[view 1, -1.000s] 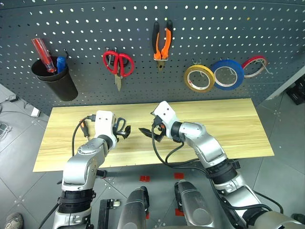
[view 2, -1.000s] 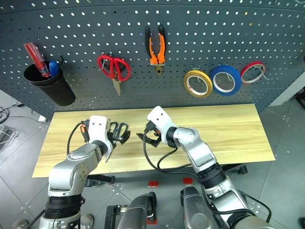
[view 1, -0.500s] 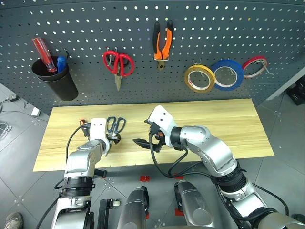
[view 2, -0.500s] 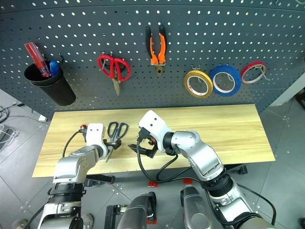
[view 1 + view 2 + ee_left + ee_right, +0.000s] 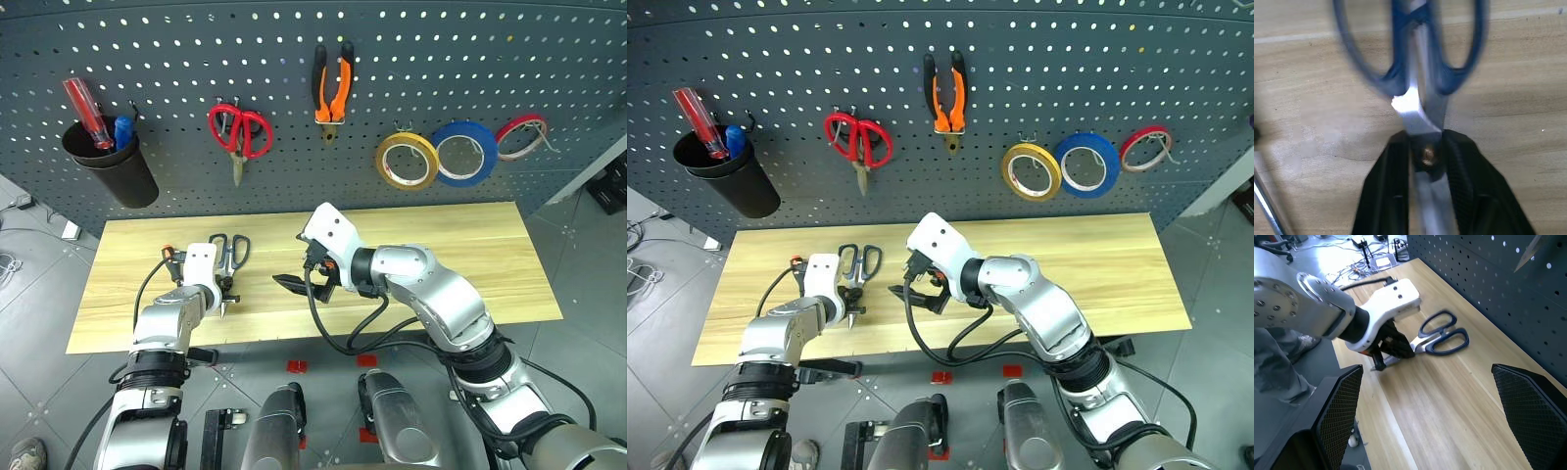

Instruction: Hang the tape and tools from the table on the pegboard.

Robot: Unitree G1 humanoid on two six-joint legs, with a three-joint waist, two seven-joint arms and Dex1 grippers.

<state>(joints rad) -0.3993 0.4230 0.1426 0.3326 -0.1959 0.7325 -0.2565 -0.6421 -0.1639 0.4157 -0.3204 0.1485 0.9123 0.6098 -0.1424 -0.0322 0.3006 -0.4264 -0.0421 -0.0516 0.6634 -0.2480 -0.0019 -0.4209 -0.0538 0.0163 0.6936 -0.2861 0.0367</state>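
- Scissors [image 5: 231, 257] with dark blue handles lie flat on the table [image 5: 460, 255], toward its left end, handles pointing at the pegboard [image 5: 411, 69] and blades pointing at the near edge.
- Left gripper [image 5: 1426, 161] is down on the scissors, its two black fingers [image 5: 1393, 196] pressed together around the blades right at the pivot screw.
- Beside the left gripper, on its outer side, an orange-and-black screwdriver [image 5: 172, 260] lies on the table; little of it shows.
- Right gripper [image 5: 294, 285] hangs above the table's middle, near the scissors but apart from them, jaws spread wide and holding nothing.
- Seen from the right wrist, the left gripper [image 5: 1393, 345] crouches over the blades while both handle loops lie free on the wood.
- On the pegboard, directly above the table's middle, orange-and-black pliers [image 5: 332, 83] hang with the nose down.
- To the right of the pliers hang three tape rolls in a row: a yellowish tape [image 5: 409, 161], then a blue roll [image 5: 467, 153] touching it, then a thin red roll [image 5: 522, 136].
- To the left of the pliers hang red-handled scissors [image 5: 238, 132], blades down.
- Farther left, a black cup [image 5: 110, 168] is fixed to the pegboard; a red-handled screwdriver [image 5: 80, 110] and a blue-topped item [image 5: 122, 131] stand in it.
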